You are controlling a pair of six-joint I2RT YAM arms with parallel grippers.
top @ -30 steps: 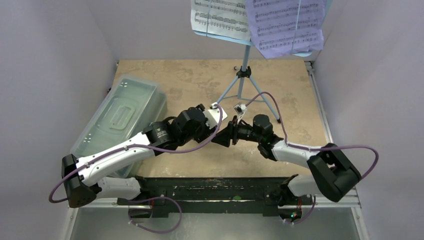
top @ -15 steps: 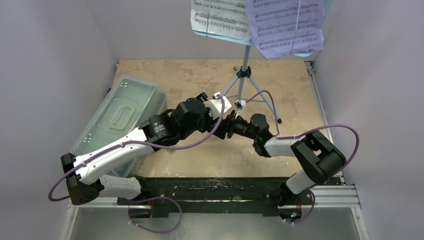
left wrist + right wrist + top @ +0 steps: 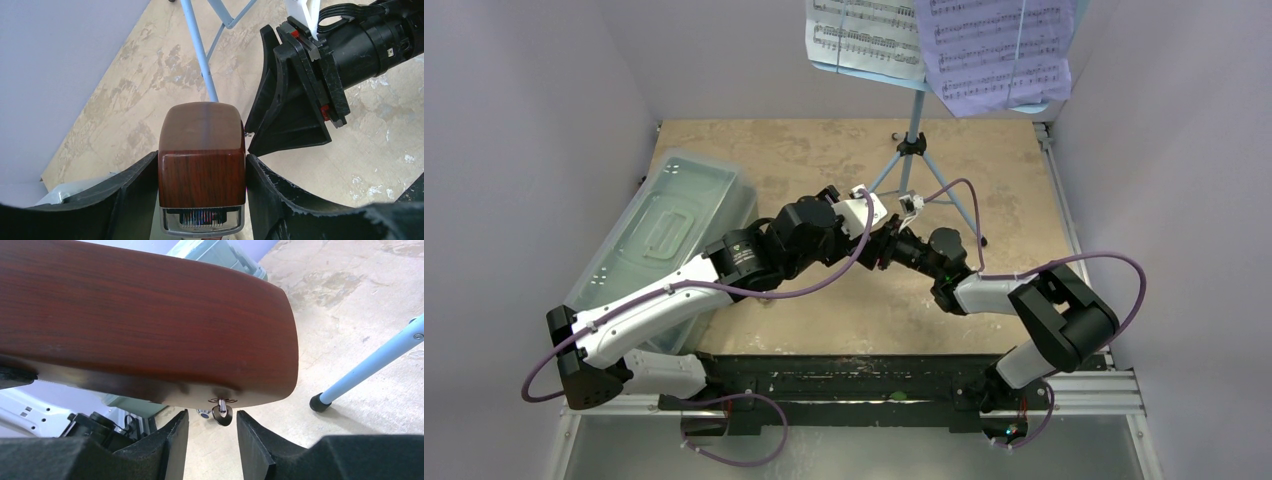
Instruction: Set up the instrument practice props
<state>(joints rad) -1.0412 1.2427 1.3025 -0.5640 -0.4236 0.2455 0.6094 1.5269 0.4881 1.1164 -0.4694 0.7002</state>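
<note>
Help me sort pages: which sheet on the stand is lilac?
The right sheet, tilted and hanging lower; the left sheet is white.

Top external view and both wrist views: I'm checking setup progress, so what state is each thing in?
Metronome, clamped between the left jaws.
Winding key, between the right jaws, untouched.
Left jaws, shut on the metronome.
Right jaws, open around the winding key.
Music stand, upright on its tripod.
Sheet-music pages, up on the stand's desk.
Clear box, lid on.

A mottled beige table [image 3: 824, 160] bears a clear plastic lidded box [image 3: 664, 235] at its left side. A light-blue tripod music stand [image 3: 913, 125] stands near the back.
</note>
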